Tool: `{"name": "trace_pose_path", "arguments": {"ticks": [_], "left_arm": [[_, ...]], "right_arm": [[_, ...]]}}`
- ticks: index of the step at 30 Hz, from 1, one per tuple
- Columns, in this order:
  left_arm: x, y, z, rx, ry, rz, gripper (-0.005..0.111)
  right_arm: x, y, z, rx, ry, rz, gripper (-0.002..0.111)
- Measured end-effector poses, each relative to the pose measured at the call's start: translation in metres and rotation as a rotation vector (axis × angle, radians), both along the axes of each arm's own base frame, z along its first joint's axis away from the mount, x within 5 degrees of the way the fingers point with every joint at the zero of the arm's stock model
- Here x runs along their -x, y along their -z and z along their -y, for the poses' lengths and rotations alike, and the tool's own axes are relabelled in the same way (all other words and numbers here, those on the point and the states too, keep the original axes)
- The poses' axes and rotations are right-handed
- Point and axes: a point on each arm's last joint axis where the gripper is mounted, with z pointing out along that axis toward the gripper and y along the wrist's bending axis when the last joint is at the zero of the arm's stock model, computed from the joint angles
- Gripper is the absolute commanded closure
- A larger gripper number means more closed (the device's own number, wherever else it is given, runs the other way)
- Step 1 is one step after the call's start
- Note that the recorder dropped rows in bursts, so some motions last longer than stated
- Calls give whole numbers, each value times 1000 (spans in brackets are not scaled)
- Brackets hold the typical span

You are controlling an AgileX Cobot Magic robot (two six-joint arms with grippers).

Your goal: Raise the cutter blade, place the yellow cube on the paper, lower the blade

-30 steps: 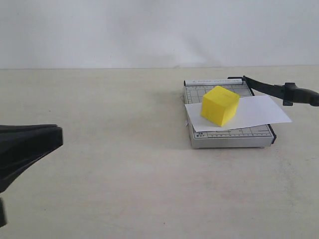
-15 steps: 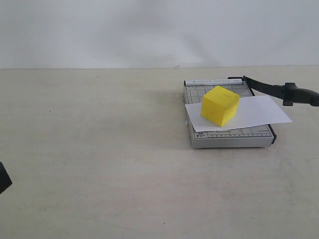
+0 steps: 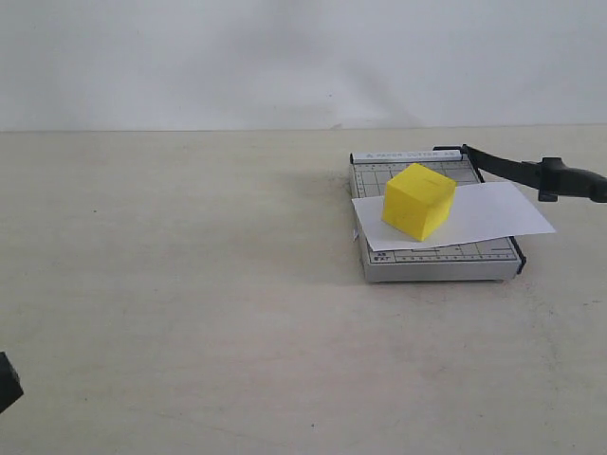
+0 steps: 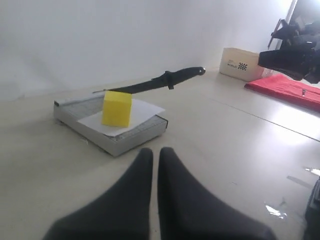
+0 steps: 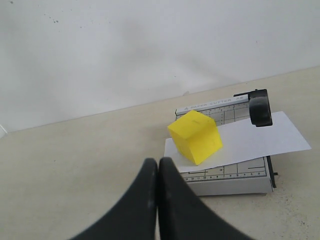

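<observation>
The yellow cube [image 3: 418,200] sits on the white paper [image 3: 498,214], which lies across the grey gridded trimmer [image 3: 441,263]. The black cutter blade [image 3: 531,172] slants up from its hinge at the trimmer's far corner, with its thick handle out past the right edge. My left gripper [image 4: 155,152] is shut and empty, high over the table, well short of the trimmer [image 4: 125,140] and cube [image 4: 116,107]. My right gripper [image 5: 158,162] is also shut and empty, hanging in front of the cube [image 5: 196,136] and paper [image 5: 260,137]. The blade handle [image 5: 260,107] shows end-on.
A black bit of the left arm [image 3: 6,379] shows at the exterior view's bottom left corner. The left wrist view shows a small cardboard box [image 4: 242,64], a red cloth [image 4: 290,90] and black equipment [image 4: 295,47] far beyond the trimmer. A white wall stands behind.
The left arm has pulled back down and to the left, almost out of the exterior view. Cube, paper and blade have not moved.
</observation>
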Motion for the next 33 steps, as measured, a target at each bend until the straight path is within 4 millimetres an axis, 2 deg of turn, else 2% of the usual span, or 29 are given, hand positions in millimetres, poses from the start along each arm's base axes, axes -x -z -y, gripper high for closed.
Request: {"name": "trace_pose_path", "arguments": {"ticks": [4, 8, 28, 33], "left_arm": [[7, -2, -7, 18, -4, 126, 102], [6, -3, -9, -2, -27, 166, 102], [6, -3, -9, -2, -33, 169, 102], [6, -2, -10, 21, -34, 125, 102]], "right_arm": [[0, 0, 0, 0, 0, 0, 108], [0, 0, 0, 0, 0, 0, 108], [0, 0, 0, 0, 0, 0, 108], [0, 0, 0, 0, 0, 0, 108]]}}
